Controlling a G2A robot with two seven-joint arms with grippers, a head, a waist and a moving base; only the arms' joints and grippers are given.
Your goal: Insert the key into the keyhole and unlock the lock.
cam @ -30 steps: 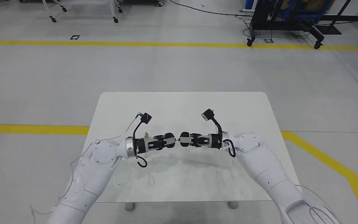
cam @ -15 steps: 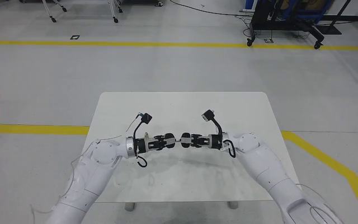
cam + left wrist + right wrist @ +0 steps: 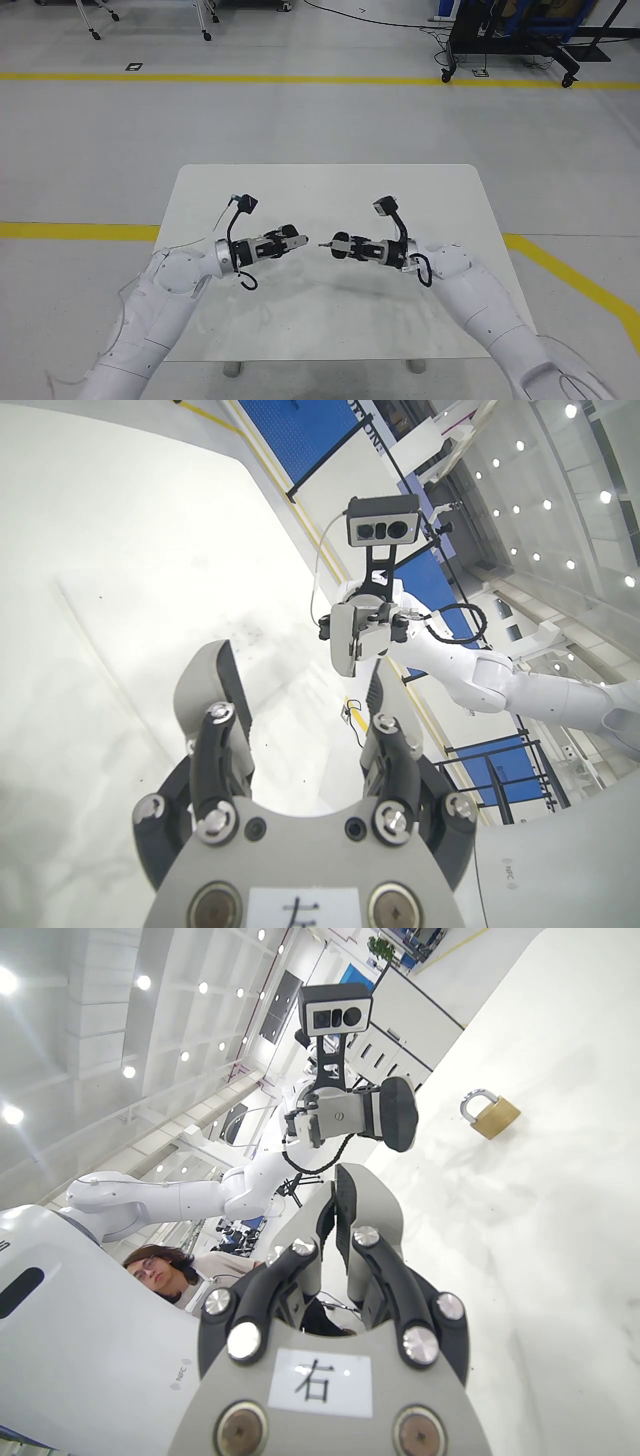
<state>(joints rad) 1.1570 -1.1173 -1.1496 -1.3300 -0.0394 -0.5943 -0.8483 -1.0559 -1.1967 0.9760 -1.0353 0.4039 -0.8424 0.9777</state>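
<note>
Lock [image 3: 490,1115] well apart from right gripper [image 3: 338,1178]

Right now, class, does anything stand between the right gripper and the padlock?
Nothing on the table does: bare surface separates the right gripper from the padlock. The open left gripper hangs in the air near that line.

We count one brass padlock [image 3: 490,1117] and one white table [image 3: 420,190]. We count two grippers: the left gripper [image 3: 300,665] and the right gripper [image 3: 340,1175].
</note>
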